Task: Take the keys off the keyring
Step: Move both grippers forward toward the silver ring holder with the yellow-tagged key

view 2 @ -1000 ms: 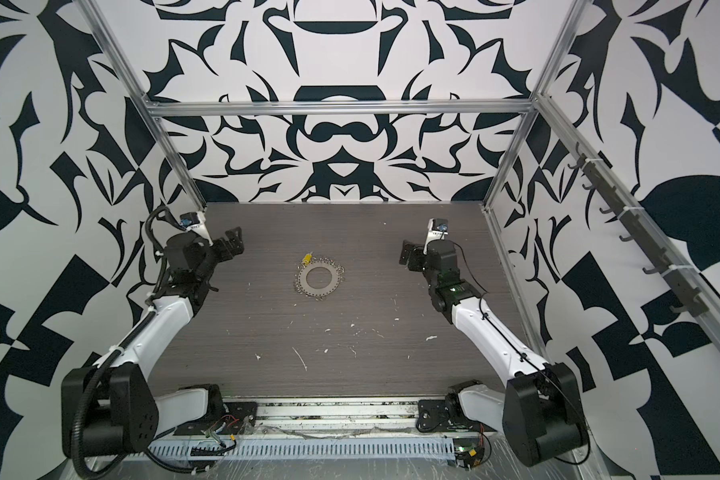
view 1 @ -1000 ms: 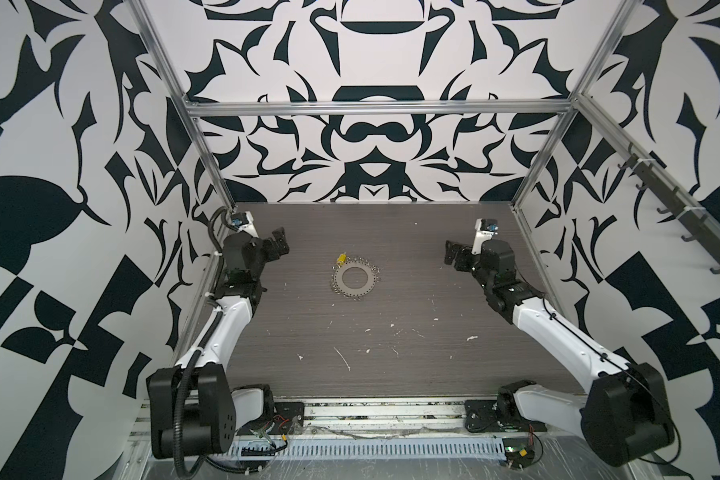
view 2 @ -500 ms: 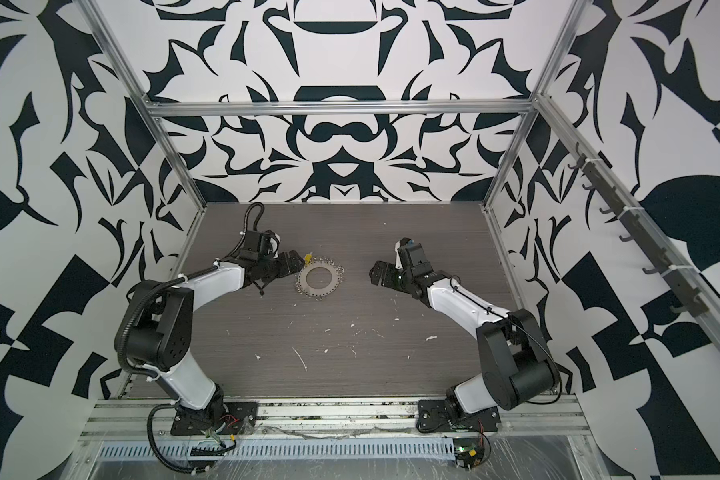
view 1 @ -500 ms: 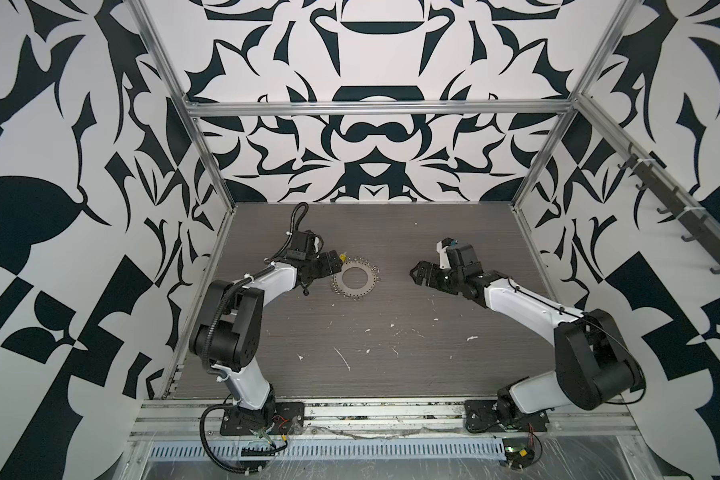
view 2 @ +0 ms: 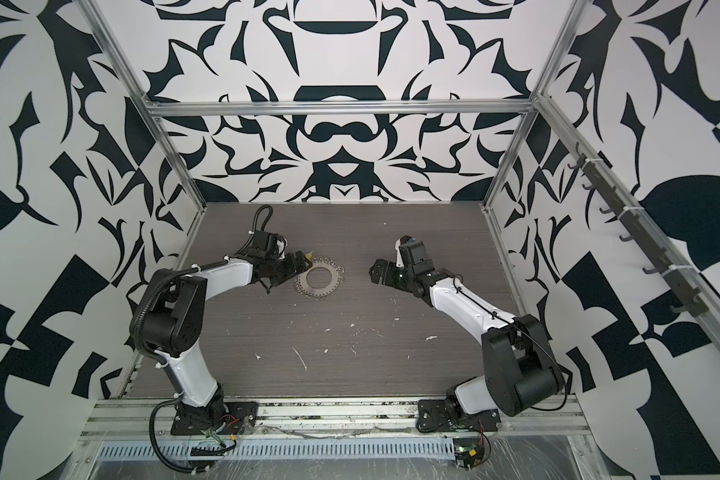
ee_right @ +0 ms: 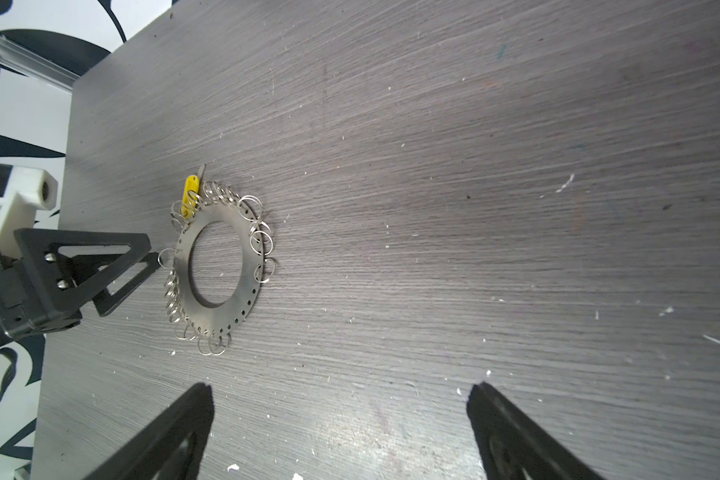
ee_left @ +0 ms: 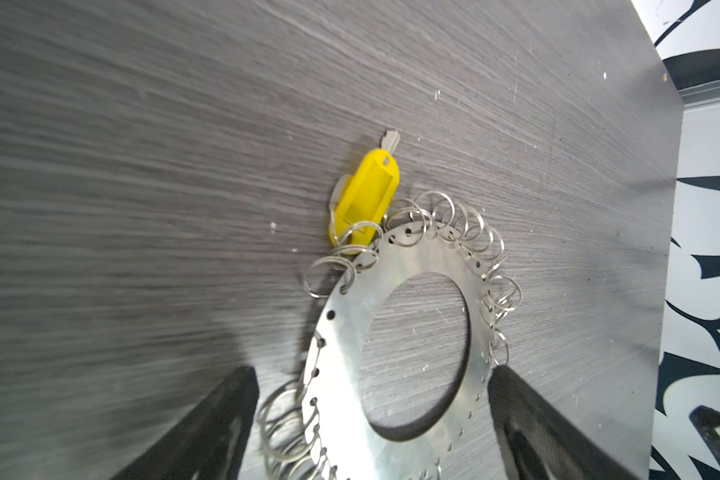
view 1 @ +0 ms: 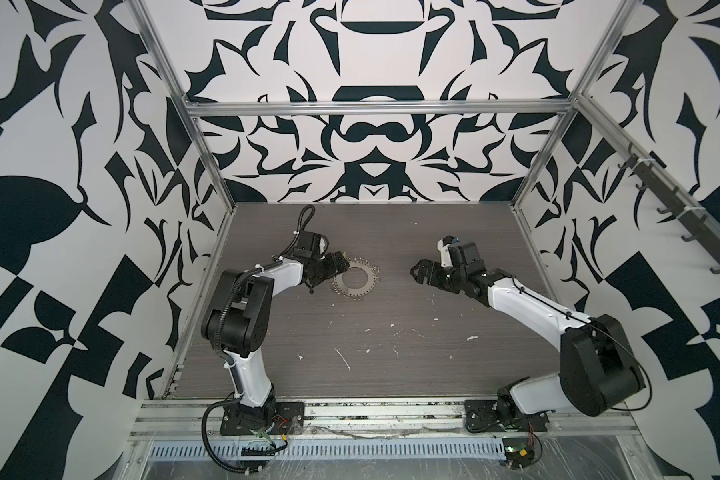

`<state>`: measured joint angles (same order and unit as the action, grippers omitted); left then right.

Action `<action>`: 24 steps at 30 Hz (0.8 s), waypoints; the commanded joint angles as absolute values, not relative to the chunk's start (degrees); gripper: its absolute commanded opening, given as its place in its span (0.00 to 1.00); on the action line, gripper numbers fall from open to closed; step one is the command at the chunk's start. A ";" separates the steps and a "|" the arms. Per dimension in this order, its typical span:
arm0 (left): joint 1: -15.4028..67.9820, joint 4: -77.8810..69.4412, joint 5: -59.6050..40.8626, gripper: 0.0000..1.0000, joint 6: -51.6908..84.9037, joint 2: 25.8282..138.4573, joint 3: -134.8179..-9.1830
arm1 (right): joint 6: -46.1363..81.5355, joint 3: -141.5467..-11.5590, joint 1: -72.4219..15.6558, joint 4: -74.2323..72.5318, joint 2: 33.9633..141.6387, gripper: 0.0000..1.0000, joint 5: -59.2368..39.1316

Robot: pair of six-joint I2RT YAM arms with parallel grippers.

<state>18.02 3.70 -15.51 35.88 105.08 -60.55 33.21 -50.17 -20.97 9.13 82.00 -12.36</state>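
Shows the yellow-headed key (ee_left: 364,199) lying among the wire loops (ee_left: 466,224) at the rim of the keyring (ee_left: 425,255), flat on the worktop (ee_left: 142,166), left pincer (ee_left: 371,370) spread wide astride the ring and gripping nothing, right pincer (ee_right: 341,385) released too, well apart.

Black-white patterned walls (view 1: 371,137); grey woodgrain tabletop (view 1: 350,332).
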 commanded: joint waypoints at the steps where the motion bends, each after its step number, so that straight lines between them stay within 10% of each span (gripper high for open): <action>1: 18.72 3.72 -19.50 0.89 37.44 106.81 -62.20 | 31.78 -52.99 -20.99 10.01 80.18 1.00 -12.49; 24: 28.36 8.42 -14.17 0.82 42.04 97.23 -57.55 | 26.22 -58.55 -21.82 15.24 83.51 0.98 -7.34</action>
<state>30.70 5.08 -18.06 42.44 100.47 -57.52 28.14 -54.76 -21.10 13.76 82.21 -9.47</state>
